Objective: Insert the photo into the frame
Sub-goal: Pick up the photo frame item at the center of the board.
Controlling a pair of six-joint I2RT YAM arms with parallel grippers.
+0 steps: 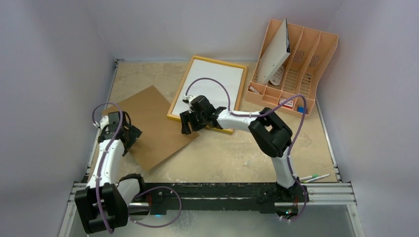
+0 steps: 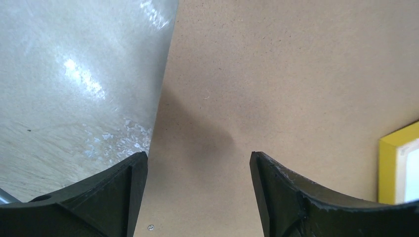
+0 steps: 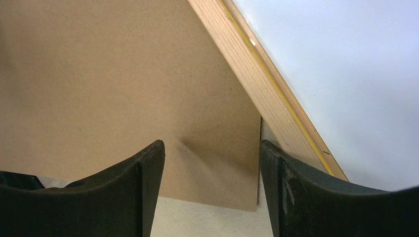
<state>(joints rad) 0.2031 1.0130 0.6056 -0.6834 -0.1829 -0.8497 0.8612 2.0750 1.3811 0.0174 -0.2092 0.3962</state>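
Note:
The frame (image 1: 220,60) lies flat at the back centre, its wood-coloured rail with a yellow edge in the right wrist view (image 3: 267,94). A plain white sheet, apparently the photo's back (image 1: 210,86), fills its inside (image 3: 356,74). The brown backing board (image 1: 148,123) lies left of it, its right corner sticking out in front of the frame's near rail. My right gripper (image 1: 187,124) is open and empty above that board corner (image 3: 211,143). My left gripper (image 1: 129,138) is open and empty over the board's left edge (image 2: 199,154). A yellow frame corner (image 2: 390,168) shows there.
A peach desk organiser (image 1: 316,49) stands at the back right with a white panel (image 1: 274,52) leaning in it. Pens (image 1: 314,177) lie near the right arm's base. A glossy, reflective surface (image 2: 74,74) lies left of the board. Walls close three sides.

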